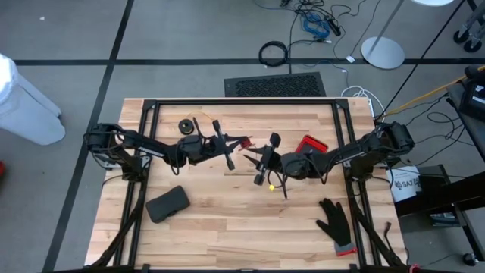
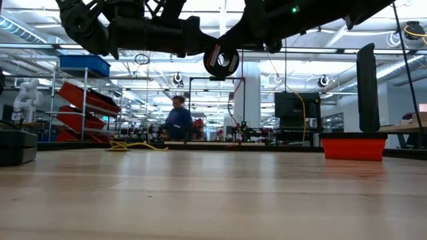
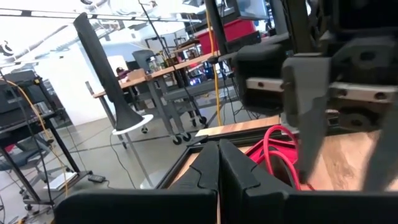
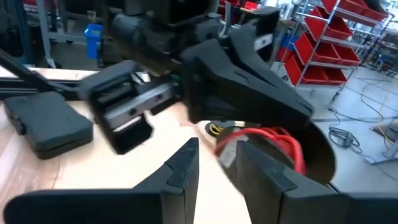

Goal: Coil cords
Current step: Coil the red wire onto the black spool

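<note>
The red cord (image 1: 244, 140) with its small black spool (image 2: 221, 61) is up in the air over the table's middle. My left gripper (image 1: 239, 142) is shut at it, and its closed fingertips (image 3: 217, 163) show in the left wrist view with red loops (image 3: 277, 149) just past them. My right gripper (image 1: 248, 159) is open and faces it from the right. Its fingers (image 4: 186, 168) stand short of the red loops (image 4: 280, 144) and touch nothing. The yellow-tan cord (image 1: 198, 125) and its black spool (image 1: 186, 125) lie on the table at the far left. My left gripper is shut on the red cord (image 4: 268, 142), coming level from the table's left. Its own fingers hide the exact place of the pinch. The red loops and the black spool (image 4: 323, 158) hang just below and beyond the fingertips, clear of the table.
A red bin (image 1: 311, 144) stands right of centre. A black glove (image 1: 333, 220) lies near the front right and a black case (image 1: 167, 203) near the front left. A dark frame (image 1: 242, 102) runs along the table's edges. A person (image 2: 177, 120) sits far behind.
</note>
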`<control>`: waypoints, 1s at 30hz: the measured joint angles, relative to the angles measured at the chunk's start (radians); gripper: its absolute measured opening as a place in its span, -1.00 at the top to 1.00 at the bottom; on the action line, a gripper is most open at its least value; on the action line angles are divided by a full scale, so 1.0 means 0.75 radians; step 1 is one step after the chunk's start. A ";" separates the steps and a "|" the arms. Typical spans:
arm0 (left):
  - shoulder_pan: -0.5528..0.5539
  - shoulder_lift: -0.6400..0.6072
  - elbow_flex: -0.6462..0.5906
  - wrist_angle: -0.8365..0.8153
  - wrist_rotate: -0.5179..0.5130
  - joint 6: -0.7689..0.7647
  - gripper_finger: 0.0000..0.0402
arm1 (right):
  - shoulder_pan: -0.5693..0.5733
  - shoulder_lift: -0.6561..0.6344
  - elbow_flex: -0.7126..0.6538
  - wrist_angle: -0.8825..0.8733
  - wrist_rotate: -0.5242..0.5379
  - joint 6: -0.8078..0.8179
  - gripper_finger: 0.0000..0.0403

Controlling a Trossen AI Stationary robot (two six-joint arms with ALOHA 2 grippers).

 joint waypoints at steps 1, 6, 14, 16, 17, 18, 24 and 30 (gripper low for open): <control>-0.002 0.000 0.000 0.003 0.000 0.000 1.00 | -0.006 0.000 0.000 0.001 0.000 0.007 0.54; -0.010 0.000 0.000 0.024 -0.001 0.005 1.00 | -0.031 0.000 0.000 0.003 -0.037 0.035 0.54; -0.010 -0.001 0.000 0.033 -0.002 0.004 1.00 | -0.035 0.000 0.000 0.044 -0.038 0.021 0.54; -0.010 -0.001 0.000 0.032 0.004 0.004 1.00 | -0.035 0.000 0.000 0.048 -0.038 0.018 0.54; -0.010 -0.001 0.000 0.033 0.007 0.004 1.00 | -0.035 0.000 0.000 0.051 -0.039 0.018 0.54; -0.010 -0.001 0.000 0.035 0.008 0.003 1.00 | -0.035 0.000 0.000 0.054 -0.041 0.018 0.54; -0.011 -0.001 0.000 0.034 0.017 0.001 1.00 | -0.035 0.000 0.000 0.068 -0.070 0.019 0.54; -0.011 -0.001 -0.001 0.023 0.016 0.005 1.00 | -0.024 0.000 0.000 0.044 -0.044 0.019 0.54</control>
